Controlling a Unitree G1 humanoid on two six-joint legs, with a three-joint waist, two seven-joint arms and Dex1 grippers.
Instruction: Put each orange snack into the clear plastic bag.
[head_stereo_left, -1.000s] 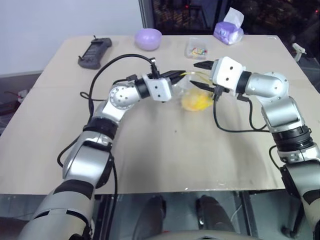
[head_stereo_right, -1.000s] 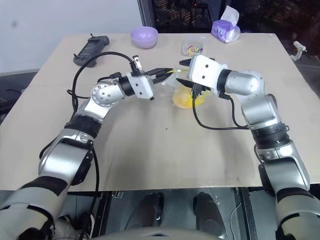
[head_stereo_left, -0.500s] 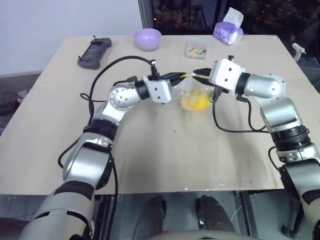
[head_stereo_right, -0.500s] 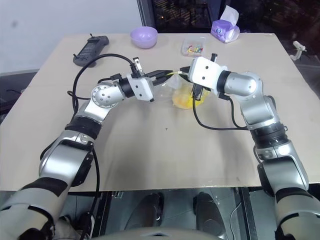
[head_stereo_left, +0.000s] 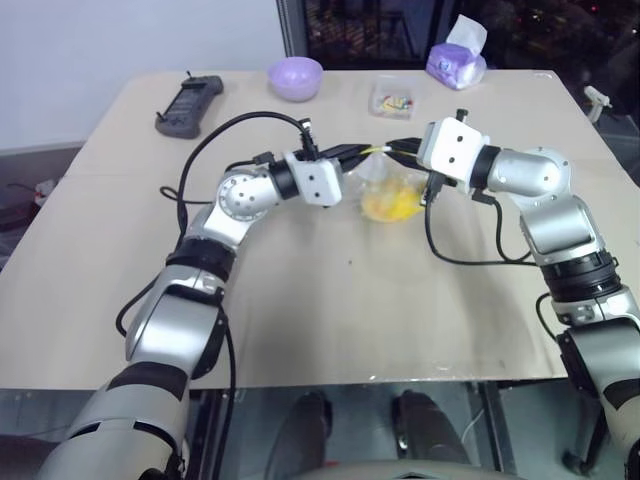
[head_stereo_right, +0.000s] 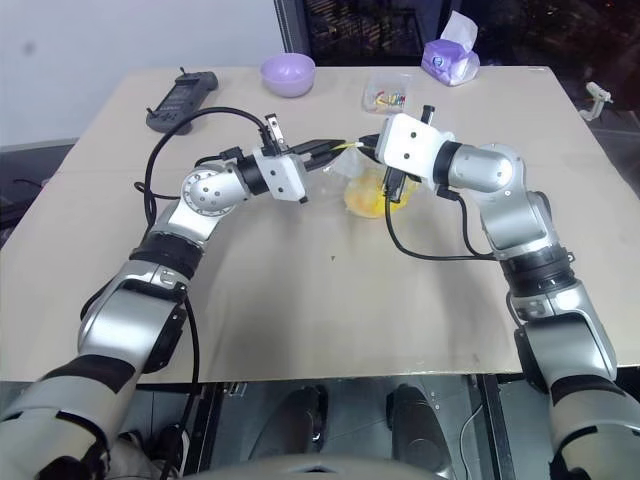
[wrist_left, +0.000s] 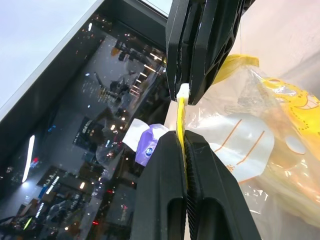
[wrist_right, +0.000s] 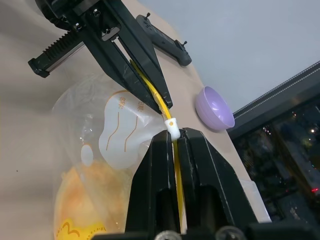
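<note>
Right gripper (head_stereo_left: 404, 146) newly clamped on clear plastic bag (head_stereo_left: 385, 185) seal | left gripper (head_stereo_left: 362, 152) pinching it | orange snack (head_stereo_left: 390, 203) inside, below

light: even, bright overhead | shadows: soft | window (head_stereo_left: 400, 25): dark, light specks | focus: sharp

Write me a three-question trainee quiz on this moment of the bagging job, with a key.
1. True or false: the orange snack lies inside the clear plastic bag.
2. Which part of the bag are the left gripper and the right gripper both shut on? A. a bottom corner B. the yellow seal strip C. the printed label
3. Fill in: at the far edge of the table, the lilac bowl stands between the black handheld device and the small clear ____ of coloured bits.

Key: 1 true; 2 B; 3 box.
</note>
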